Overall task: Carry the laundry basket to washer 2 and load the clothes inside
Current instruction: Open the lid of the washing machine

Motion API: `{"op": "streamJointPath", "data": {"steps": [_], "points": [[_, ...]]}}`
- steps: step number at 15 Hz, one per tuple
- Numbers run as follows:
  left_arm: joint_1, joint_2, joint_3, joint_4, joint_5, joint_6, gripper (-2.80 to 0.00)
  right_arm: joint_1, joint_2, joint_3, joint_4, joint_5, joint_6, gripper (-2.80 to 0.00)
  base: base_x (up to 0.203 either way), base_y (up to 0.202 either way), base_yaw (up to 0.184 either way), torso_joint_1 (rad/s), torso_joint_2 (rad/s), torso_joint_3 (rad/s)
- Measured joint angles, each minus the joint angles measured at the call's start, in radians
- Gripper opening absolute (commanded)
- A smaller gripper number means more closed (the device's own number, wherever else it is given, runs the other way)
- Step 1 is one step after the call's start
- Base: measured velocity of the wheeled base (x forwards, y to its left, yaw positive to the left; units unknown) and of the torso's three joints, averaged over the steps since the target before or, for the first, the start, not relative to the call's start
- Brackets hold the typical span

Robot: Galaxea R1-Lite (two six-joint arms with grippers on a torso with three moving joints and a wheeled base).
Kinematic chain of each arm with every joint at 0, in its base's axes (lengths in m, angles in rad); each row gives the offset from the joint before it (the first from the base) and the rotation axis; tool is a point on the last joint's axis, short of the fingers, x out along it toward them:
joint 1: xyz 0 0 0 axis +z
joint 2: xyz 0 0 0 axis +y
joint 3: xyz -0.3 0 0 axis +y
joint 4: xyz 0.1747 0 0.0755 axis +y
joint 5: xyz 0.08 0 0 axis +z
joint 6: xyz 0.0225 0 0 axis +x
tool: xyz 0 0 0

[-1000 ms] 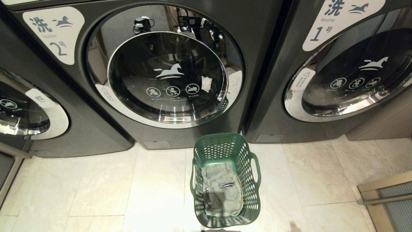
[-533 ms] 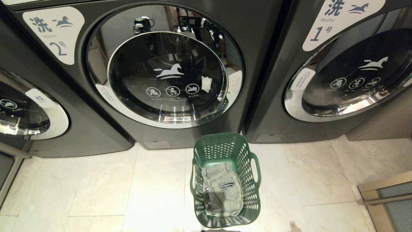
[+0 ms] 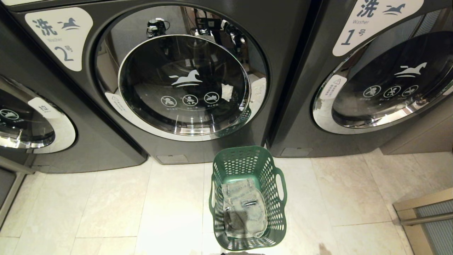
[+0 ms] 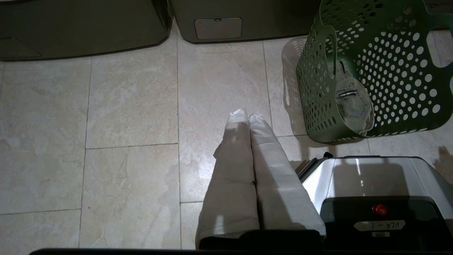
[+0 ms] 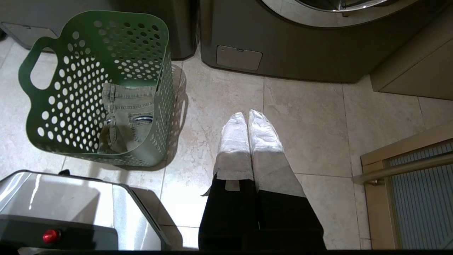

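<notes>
step: door of washer 2 is to be opened first | laundry basket set on floor, clothes inside | left end effector, right end effector closed, empty

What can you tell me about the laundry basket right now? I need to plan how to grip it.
The laundry basket is dark green plastic, rectangular with rounded corners, its walls full of round holes, with a cut-out handle on each long side. It stands upright on the pale tiled floor, just in front of the gap between washer 2 and the washer labelled 1. Folded pale denim clothes lie inside. Neither gripper touches it.
</notes>
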Motion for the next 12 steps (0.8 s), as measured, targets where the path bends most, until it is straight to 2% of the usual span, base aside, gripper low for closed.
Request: {"op": "streamJointPath", "data": {"steps": [8,12], "points": [[0.000,0.000,0.000,0.000,0.002,0.005,-2.80,0.000,0.000,0.000,0.000,0.001,0.000,-2.80,0.000,0.000,0.000,0.000,0.00,0.000],[0.001,0.000,0.000,0.000,0.004,0.005,-2.80,0.001,0.000,0.000,0.000,0.000,0.002,-2.80,0.001,-0.159,0.002,0.004,0.00,0.003]]}}
